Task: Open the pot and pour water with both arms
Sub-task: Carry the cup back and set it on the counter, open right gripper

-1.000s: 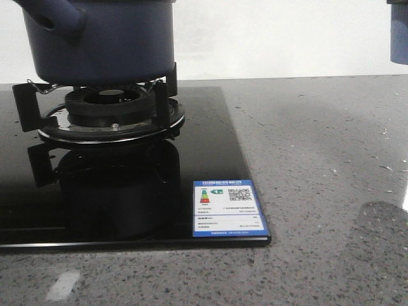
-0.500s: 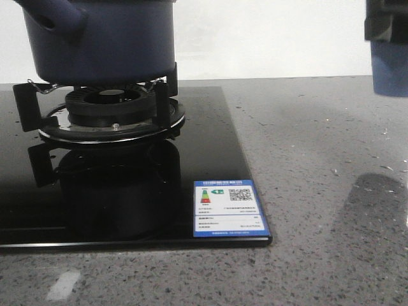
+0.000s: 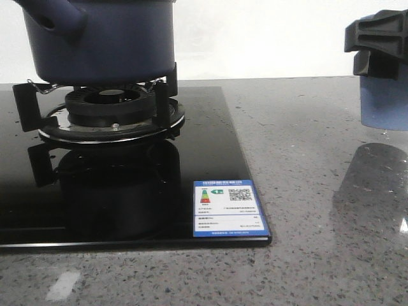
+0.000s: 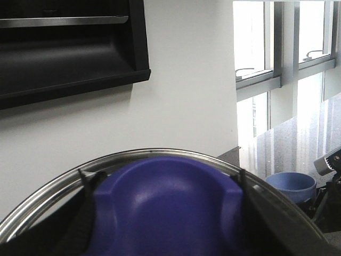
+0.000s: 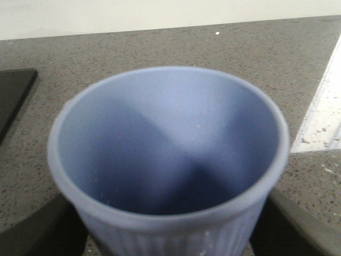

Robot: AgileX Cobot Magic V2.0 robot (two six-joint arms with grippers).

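Note:
The dark navy pot (image 3: 102,44) stands on the gas burner (image 3: 111,111) at the far left, its stubby side handle (image 3: 60,19) pointing left; its top is cut off by the picture's edge. My left gripper (image 4: 162,178) is shut on the blue knob (image 4: 165,208) of a steel-rimmed lid (image 4: 160,153), held up against the white wall; this gripper is out of the front view. My right gripper (image 3: 377,41) is shut on a pale blue ribbed cup (image 3: 384,102), (image 5: 170,144), held just above the counter at the right. I cannot make out water in the cup.
A black glass hob (image 3: 210,159) with a blue-and-white label (image 3: 228,209) covers the left half of the grey speckled counter (image 3: 306,166). A white wall runs behind. The left wrist view shows a black shelf (image 4: 69,48) and windows (image 4: 282,42).
My right gripper has carried the cup leftward and down, from the top right corner further into the front view. The pot has not moved.

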